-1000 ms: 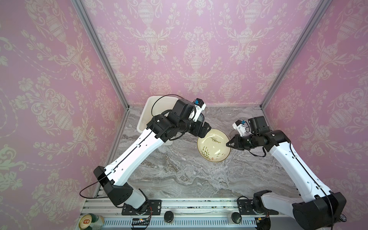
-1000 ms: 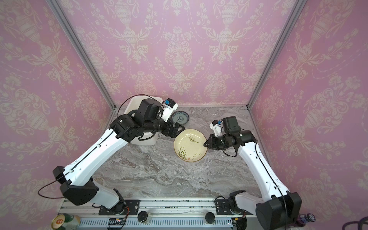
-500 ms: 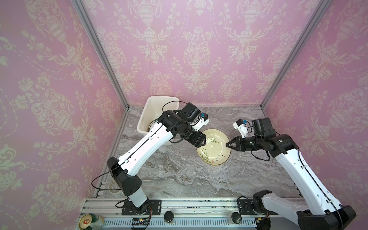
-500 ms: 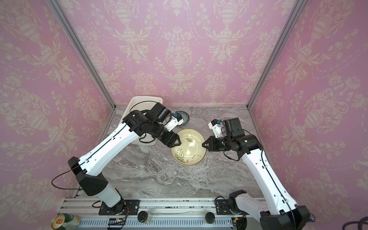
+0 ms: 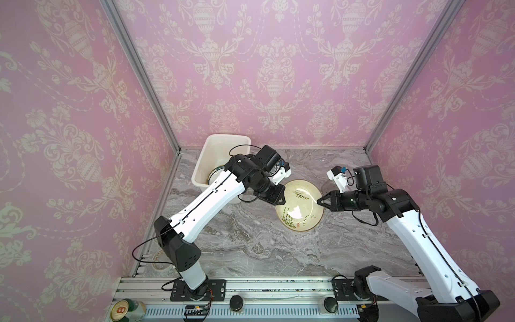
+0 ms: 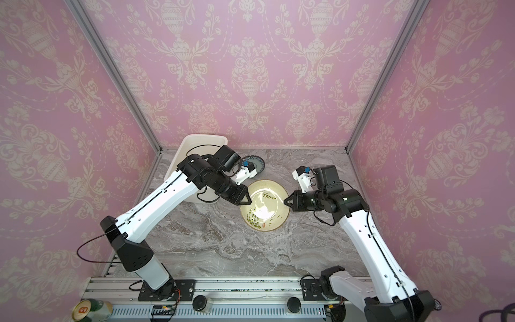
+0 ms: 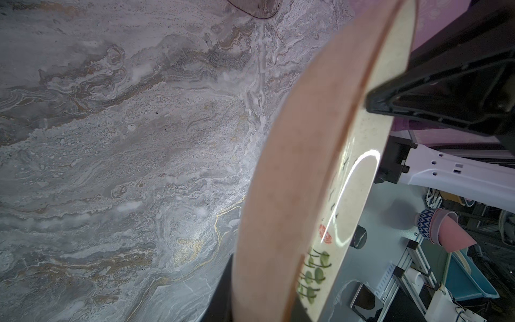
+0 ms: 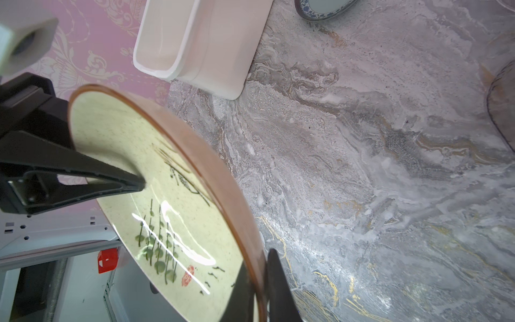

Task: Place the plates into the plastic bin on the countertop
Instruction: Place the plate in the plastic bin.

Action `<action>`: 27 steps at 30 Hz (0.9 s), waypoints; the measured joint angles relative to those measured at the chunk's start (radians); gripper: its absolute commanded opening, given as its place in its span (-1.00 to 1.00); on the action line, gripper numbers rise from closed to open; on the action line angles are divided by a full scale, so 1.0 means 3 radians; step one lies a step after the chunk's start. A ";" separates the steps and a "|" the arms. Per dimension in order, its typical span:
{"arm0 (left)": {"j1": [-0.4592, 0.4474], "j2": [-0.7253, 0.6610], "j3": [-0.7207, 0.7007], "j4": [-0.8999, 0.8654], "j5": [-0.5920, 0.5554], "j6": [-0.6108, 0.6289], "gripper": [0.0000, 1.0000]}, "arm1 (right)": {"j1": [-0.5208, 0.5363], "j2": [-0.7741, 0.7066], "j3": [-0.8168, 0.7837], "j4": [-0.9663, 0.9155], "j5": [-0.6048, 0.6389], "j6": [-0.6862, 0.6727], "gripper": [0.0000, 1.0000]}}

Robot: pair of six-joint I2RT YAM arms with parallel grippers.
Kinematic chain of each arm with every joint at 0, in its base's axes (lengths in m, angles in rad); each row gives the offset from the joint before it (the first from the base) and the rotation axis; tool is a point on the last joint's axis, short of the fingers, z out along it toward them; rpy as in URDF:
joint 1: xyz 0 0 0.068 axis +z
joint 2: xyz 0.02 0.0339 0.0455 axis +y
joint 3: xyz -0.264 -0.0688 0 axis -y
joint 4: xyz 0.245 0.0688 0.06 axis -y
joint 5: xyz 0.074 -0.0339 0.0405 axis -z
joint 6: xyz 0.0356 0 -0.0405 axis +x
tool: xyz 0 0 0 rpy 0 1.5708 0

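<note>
A cream plate with green sprigs hangs tilted above the grey marble countertop. My left gripper is shut on its left rim. My right gripper is shut on the opposite rim. The white plastic bin stands at the back left, with a dark-rimmed plate showing inside behind my left arm. A small teal patterned plate lies right of the bin. A smoky glass plate lies beyond the cream plate.
A faint clear glass plate rests near the back wall. The aluminium rail with both arm bases runs along the front. A drink can lies at the front left, and a tape roll beside the left arm's base.
My left arm moved down and forward from the cream plate's back-left edge to its left rim, and its jaws closed on it. The right gripper kept its hold on the plate.
</note>
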 measured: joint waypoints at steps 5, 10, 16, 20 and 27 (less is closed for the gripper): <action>0.0033 -0.0003 -0.0092 0.0113 0.0065 -0.0114 -1.00 | 0.0011 -0.0009 -0.0048 0.0006 0.0055 -0.0001 -0.91; 0.0109 -0.0070 -0.0273 0.0268 0.0183 -0.0216 -1.00 | 0.0011 -0.0009 -0.0065 0.0070 0.0079 0.0029 -0.64; 0.0333 -0.0156 -0.0501 0.0359 0.0146 -0.0417 -1.00 | 0.0011 -0.0046 -0.0064 0.0306 0.0045 0.0102 -0.12; 0.0642 -0.0170 -0.0506 0.0333 -0.0055 -0.0493 -1.00 | 0.0001 -0.0123 -0.0064 0.0347 0.0148 0.0137 -0.02; 0.1245 -0.0278 -0.0294 0.0159 -0.0702 -0.0495 -1.00 | -0.0099 -0.0286 -0.0193 0.0456 0.0224 0.0195 0.02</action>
